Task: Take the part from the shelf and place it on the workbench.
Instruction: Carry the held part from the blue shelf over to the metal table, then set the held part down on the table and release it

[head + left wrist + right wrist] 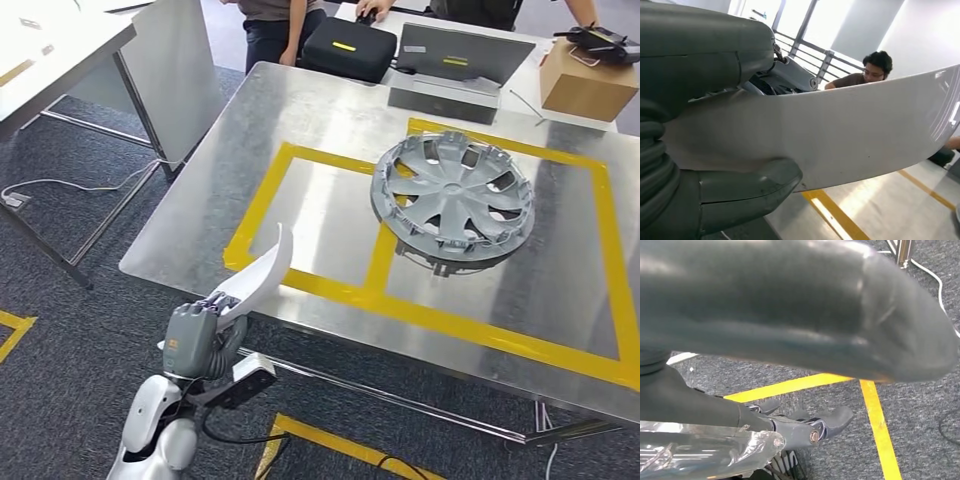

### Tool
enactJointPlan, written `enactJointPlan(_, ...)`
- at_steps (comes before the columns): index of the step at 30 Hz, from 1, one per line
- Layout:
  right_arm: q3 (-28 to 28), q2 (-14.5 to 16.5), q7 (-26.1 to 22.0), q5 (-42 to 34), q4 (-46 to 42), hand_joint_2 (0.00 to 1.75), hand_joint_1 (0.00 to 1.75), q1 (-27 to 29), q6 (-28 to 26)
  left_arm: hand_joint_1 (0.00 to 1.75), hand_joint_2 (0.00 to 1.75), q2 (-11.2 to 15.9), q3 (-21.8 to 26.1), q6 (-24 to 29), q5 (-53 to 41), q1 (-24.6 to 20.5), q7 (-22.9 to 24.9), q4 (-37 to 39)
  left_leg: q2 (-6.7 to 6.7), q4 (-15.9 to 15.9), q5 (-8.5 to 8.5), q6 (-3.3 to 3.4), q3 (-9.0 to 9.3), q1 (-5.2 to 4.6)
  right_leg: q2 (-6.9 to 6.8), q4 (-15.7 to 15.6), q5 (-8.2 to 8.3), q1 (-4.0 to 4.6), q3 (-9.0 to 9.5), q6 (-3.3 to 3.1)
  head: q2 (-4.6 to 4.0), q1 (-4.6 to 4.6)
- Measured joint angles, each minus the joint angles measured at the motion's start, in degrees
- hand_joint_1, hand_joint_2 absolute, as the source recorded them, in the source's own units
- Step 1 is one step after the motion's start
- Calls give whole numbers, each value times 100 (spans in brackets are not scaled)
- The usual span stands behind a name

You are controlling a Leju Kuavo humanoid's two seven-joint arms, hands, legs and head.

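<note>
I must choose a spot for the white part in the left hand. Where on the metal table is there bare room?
The white part is held by the left hand. Free: most of the left yellow-taped rectangle, just ahead of it. Crowded: the right rectangle, where the wheel cover lies, and the far edge with the laptop and black case.

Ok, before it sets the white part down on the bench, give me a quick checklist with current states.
1. Left hand holds the white curved part: ok.
2. Part is over the workbench: not ok, just its tip reaches the near edge.
3. Left taped box mostly free: ok.
4. Wheel cover clear of that box: not quite, its edge juts over the dividing tape.
5. Right hand holds nothing: ok.
6. People behind the bench clear: ok.
</note>
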Motion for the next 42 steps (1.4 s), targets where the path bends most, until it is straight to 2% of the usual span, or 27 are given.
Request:
enactJointPlan(4,1,1,14,0,0,0,0,-48,-3,175,175,-44,-8,-7,-273,-238,220,62,-22,2,-25,36,-7,-20,-35,-33,12,-6,9,44,0,-1)
enactJointPlan(8,2,7,55,0,0,0,0,-87,-16,175,175,-74,-35,-22,-313,-423,286,75,-21,5,-27,54,2,-48,-58,-120,-55,-34,6,146,0,-8)
enactJointPlan(14,2,17,84,0,0,0,0,-112,-30,175,175,-120,-89,-35,-314,-581,315,75,-20,-11,-8,41,63,-38,-59,-89,-55,-21,33,134,0,-7)
enactJointPlan(28,3,20,110,0,0,0,0,-124,-52,175,175,-142,-152,-21,-303,-635,315,75,-21,-12,4,25,80,-32,-59,-48,-62,-15,32,121,0,-7)
enactJointPlan(37,38,168,28,0,0,0,0,-145,-402,175,175,-225,-403,-145,-449,-966,401,177,-21,-10,4,22,82,-34,-59,-48,-61,-16,32,121,0,-7)
enactJointPlan(40,77,222,31,-1,-1,0,0,-166,-405,175,175,-277,-518,-196,-523,-1085,479,266,-20,-105,-2,106,134,-37,-62,-127,-48,-35,73,160,0,-9)
enactJointPlan(42,92,235,34,-1,-1,0,0,-186,-408,175,175,-309,-568,-221,-540,-1155,512,307,-1,-246,32,154,227,-6,-97,54,-148,-38,2,193,0,11)
